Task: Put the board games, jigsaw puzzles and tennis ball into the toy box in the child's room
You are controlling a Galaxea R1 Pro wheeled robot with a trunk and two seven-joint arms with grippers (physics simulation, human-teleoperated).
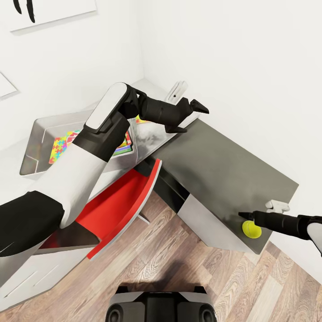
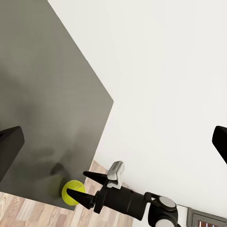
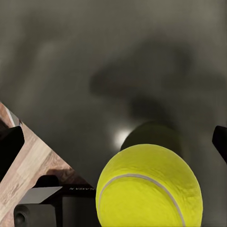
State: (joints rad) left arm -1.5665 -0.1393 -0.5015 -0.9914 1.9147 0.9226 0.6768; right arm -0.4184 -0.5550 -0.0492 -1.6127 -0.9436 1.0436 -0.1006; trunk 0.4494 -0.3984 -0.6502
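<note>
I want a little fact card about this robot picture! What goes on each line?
ball: yellow tennis ball near the corner of the dark grey desk
right gripper: right gripper open, fingers on either side of the ball, not closed on it
left gripper: left gripper open, holding nothing, above the desk edge
toy box: grey toy box on the pale table, colourful puzzle inside
chair: red chair tucked below the table
floor: wood planks
</note>
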